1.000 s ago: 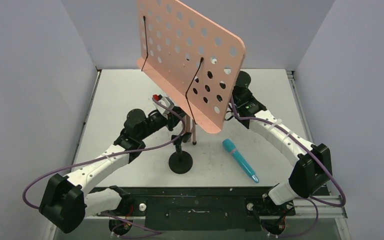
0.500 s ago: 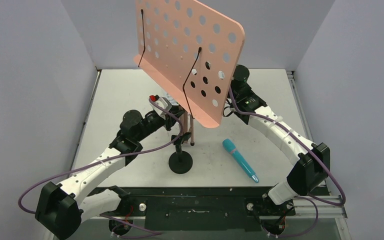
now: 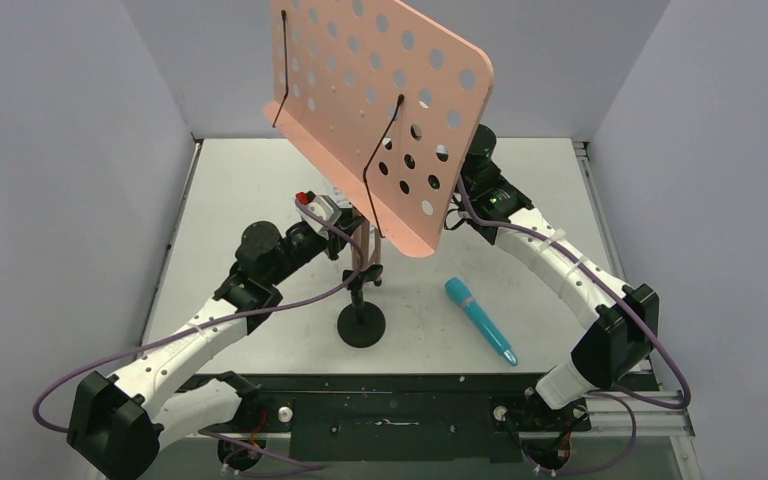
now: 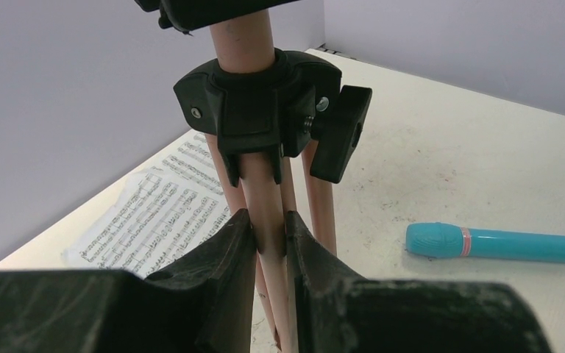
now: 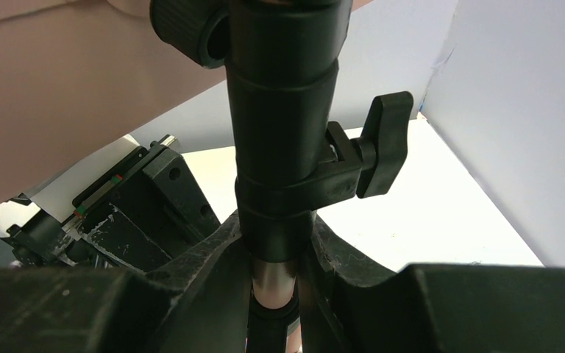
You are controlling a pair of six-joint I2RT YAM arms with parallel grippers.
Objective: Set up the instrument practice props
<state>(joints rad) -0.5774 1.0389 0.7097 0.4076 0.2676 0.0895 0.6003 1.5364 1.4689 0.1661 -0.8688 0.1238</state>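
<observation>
The pink perforated music stand (image 3: 380, 110) hangs tilted over the middle of the table, its tripod legs folded together. My left gripper (image 4: 268, 220) is shut on one pink leg (image 4: 263, 184) just below the black leg hub (image 4: 257, 103). My right gripper (image 5: 274, 235) is shut on the stand's black pole collar (image 5: 279, 147), behind the perforated desk. The teal microphone (image 3: 480, 320) lies flat to the right of the black mic stand (image 3: 361, 325); it also shows in the left wrist view as the microphone (image 4: 493, 243). A sheet-music page (image 4: 154, 213) lies flat near the wall.
Grey enclosure walls (image 3: 70, 150) close in the white table (image 3: 250, 190) on three sides. A black rail (image 3: 390, 410) with the arm bases runs along the near edge. Purple cables (image 3: 300, 300) loop from both arms.
The stand has shifted a little to the left and its leg tips have drawn nearer the mic stand. The left arm has risen a little. Both grips are unchanged.
</observation>
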